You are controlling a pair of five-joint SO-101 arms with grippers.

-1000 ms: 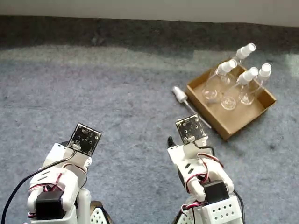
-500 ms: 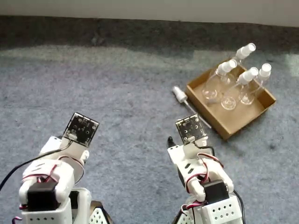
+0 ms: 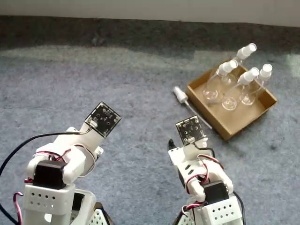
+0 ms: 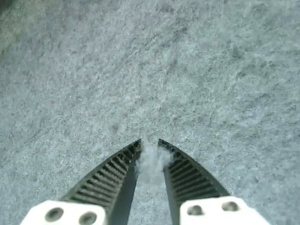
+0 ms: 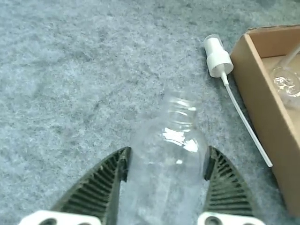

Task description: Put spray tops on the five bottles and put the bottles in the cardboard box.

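Note:
My right gripper (image 5: pixel 168 150) is shut on a clear bottle (image 5: pixel 169 140) that has an open neck and no top. It holds the bottle low over the grey carpet. A white spray top (image 5: pixel 217 58) with a long thin tube lies on the carpet just ahead, beside the cardboard box (image 5: pixel 262 110). From above, the spray top (image 3: pixel 179 95) sits at the near-left side of the box (image 3: pixel 220 129), which holds several capped bottles (image 3: pixel 243 82). My left gripper (image 4: pixel 150 141) hangs over bare carpet, open by a narrow gap with nothing in it.
The left arm (image 3: pixel 70 159) and the right arm (image 3: pixel 197 164) stand side by side at the near edge. Grey carpet (image 3: pixel 117 70) stretches to the left and far side. A dark strip (image 3: pixel 140 28) runs along the back.
The left arm has swung to the right and forward, toward the middle of the carpet. The right arm, bottle, spray top and box have stayed put.

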